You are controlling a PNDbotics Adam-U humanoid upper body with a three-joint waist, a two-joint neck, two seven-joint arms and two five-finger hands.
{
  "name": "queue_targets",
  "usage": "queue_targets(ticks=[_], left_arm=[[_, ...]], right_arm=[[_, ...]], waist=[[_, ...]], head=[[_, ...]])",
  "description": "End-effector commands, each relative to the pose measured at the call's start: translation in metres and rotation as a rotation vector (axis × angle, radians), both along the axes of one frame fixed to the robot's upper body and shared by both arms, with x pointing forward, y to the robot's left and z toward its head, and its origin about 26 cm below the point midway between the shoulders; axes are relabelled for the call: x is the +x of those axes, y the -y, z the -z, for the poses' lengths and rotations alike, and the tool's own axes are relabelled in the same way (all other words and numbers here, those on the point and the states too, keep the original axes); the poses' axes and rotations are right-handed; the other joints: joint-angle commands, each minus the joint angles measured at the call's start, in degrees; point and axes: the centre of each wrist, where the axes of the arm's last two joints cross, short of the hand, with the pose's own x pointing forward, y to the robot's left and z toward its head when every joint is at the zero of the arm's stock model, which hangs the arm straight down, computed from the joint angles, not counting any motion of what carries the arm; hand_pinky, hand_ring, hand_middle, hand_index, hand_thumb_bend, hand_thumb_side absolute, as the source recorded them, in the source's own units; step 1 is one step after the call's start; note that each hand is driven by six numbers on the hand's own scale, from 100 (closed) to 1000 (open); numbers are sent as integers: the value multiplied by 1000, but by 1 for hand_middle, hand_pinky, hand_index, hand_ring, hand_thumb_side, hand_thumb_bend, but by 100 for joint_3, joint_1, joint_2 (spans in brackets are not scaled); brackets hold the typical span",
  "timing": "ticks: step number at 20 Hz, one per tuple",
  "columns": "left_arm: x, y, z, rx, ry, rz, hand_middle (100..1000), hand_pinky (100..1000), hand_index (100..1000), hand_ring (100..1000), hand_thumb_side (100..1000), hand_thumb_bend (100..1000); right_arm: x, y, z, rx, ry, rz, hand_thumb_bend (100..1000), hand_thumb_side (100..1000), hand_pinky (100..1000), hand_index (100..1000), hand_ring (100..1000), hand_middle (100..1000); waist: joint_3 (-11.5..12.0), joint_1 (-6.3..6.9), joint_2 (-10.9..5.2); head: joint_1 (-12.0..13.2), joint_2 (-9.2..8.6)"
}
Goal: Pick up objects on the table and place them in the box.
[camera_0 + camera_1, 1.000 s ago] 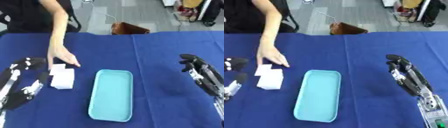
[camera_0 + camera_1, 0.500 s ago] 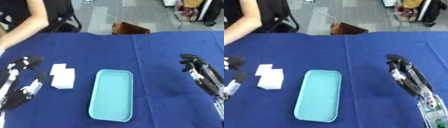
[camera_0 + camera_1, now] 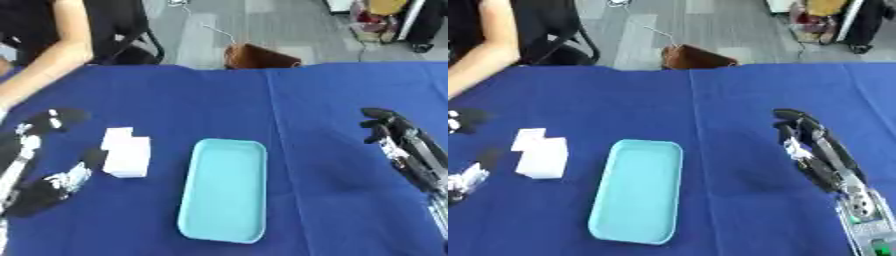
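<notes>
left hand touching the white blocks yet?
Apart. The right eye view shows blue cloth between the left hand and the white blocks; its fingers are spread open beside them.

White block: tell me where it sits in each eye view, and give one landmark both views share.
Left eye view: the white block lies left of centre, between the left hand and the tray.
Right eye view: the same block sits nearer the left edge, again left of the tray.
Shared landmark: the light blue tray, just right of the block in both.
</notes>
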Motion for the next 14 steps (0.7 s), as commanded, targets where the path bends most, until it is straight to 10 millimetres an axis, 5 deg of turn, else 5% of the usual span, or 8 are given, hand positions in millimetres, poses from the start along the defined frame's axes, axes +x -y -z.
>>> queue_targets(ticks=[1, 9, 14], left_arm=[[2, -2, -19, 120, 13, 4, 804, 741, 870, 772, 763, 441], [21, -4, -35, 281, -50, 60, 820, 761, 881, 786, 743, 519], [32, -7, -33, 324, -97, 85, 828, 761, 887, 789, 808, 534]], right_arm=[[-1, 3, -9, -11, 27, -2, 100, 825, 645, 880, 805, 878], [-1, 2, -9, -15, 26, -9, 100, 826, 644, 881, 805, 878], [-1, 1, -9, -15, 26, -13, 100, 827, 644, 881, 805, 878]], waist=[[-12, 2, -104], [-57, 11, -96], [-72, 16, -88]], head=[[56, -14], [91, -10], [106, -1]])
